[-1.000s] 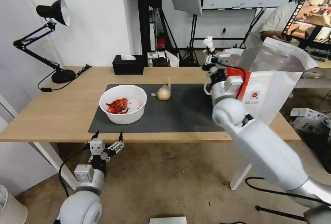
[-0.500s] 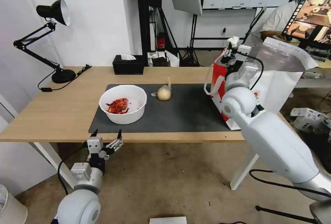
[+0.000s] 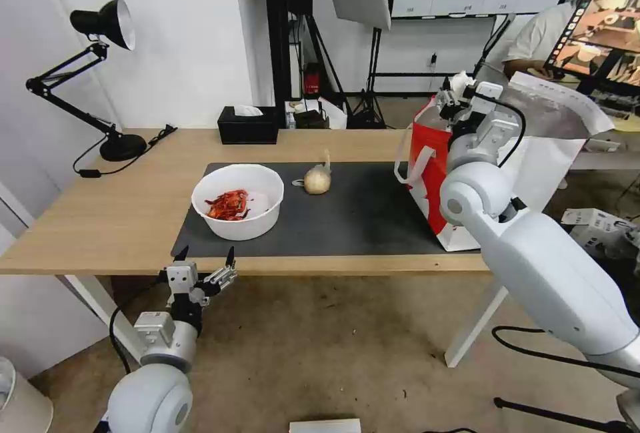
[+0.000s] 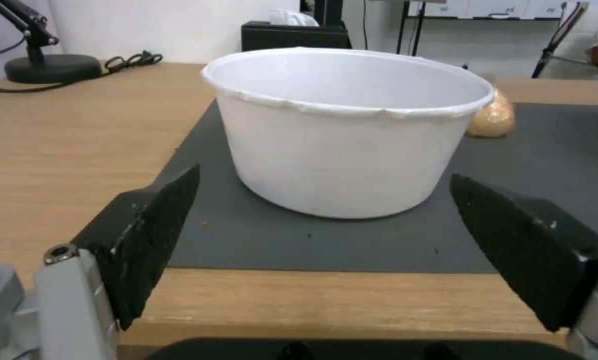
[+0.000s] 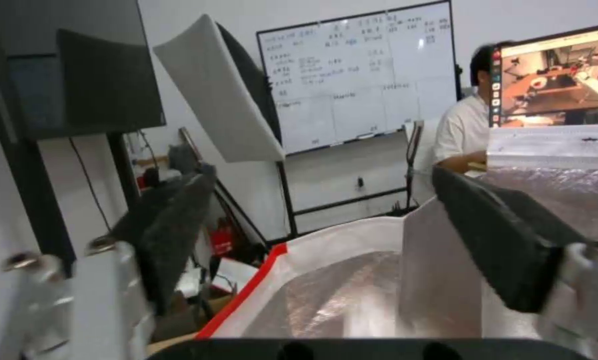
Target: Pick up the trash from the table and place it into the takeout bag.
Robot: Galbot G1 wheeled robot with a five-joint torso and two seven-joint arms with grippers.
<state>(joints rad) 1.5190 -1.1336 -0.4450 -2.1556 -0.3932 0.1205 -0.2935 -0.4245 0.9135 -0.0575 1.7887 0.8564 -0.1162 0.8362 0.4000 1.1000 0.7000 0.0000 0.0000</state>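
Note:
The white bowl (image 3: 238, 201) with red scraps stands on the dark mat (image 3: 360, 213) of the table (image 3: 120, 219). Beside it lies the knotted clear bag (image 3: 317, 179) with its beige lump. My left gripper (image 3: 205, 271) hangs open just above the table's front edge, facing the bowl (image 4: 345, 135) from a short distance (image 4: 322, 177). My right gripper (image 3: 457, 91) is up over the mouth of the red-and-white takeout bag (image 3: 427, 173). Its fingers are spread wide with nothing between them (image 5: 320, 175), above the foil lining (image 5: 352, 290). A crumpled white tissue (image 3: 458, 79) shows at its tip.
A black tissue box (image 3: 248, 125) sits at the table's far edge. A black desk lamp (image 3: 122, 147) with its cable stands at the far left. The takeout bag occupies the right end. Cartons lie on the floor at the right.
My right arm swung right, carrying the white tissue from beside the bag to above its open mouth. The left gripper rose slightly. The bowl and knotted bag stayed put.

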